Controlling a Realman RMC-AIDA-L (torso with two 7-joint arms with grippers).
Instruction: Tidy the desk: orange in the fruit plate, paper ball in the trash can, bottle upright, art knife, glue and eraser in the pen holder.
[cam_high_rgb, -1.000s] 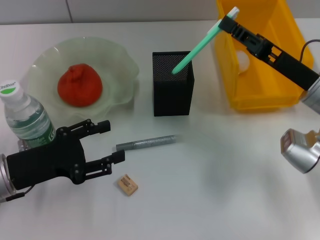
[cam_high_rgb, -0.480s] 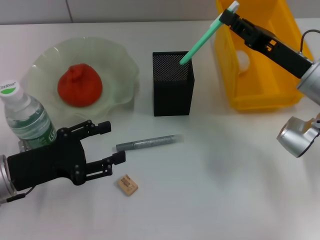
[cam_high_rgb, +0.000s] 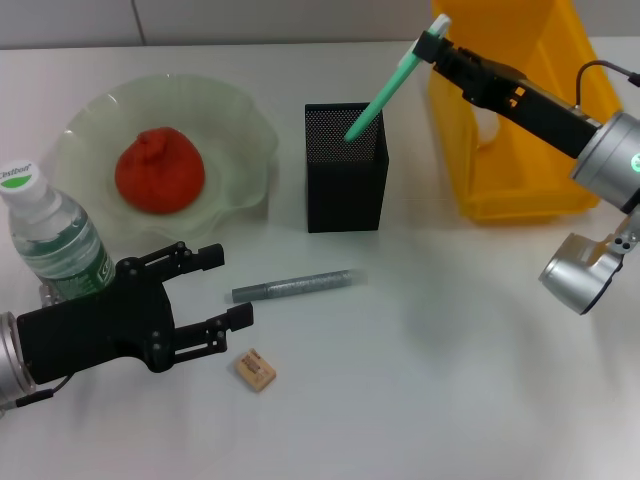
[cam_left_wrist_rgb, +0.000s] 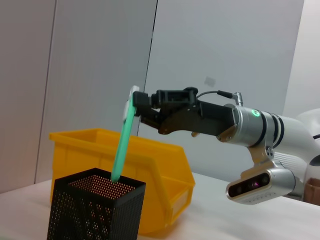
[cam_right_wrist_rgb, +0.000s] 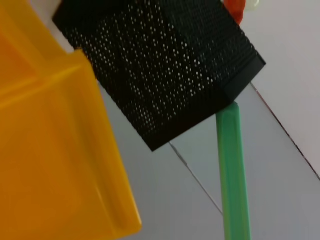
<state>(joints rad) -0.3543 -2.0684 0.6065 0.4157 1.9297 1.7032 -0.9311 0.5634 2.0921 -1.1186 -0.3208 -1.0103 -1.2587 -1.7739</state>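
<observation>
While the green art knife dips its tip back into the pen holder, having lifted briefly | right gripper clamps its top end, release seems close | left gripper spread, idle near-left beside bottle.

Right pincer holds green knife in pen holder.

white desk | grey wall panels
</observation>
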